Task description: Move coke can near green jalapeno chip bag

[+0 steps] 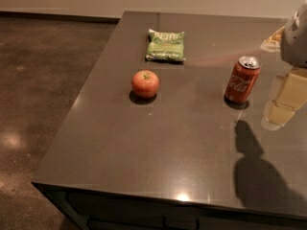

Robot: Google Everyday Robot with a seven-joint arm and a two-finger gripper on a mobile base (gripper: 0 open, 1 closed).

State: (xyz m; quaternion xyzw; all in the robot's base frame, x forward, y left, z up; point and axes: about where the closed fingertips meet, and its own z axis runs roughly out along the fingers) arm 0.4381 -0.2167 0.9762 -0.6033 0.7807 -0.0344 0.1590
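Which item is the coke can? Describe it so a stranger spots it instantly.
On the dark table, look to the right side, just left of the gripper. The coke can stands upright there, apart from the apple and green chip bag: a red cylinder with a silver top.

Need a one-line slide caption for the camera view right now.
Gripper at right edge beside upright coke can; green jalapeno chip bag and apple further left.
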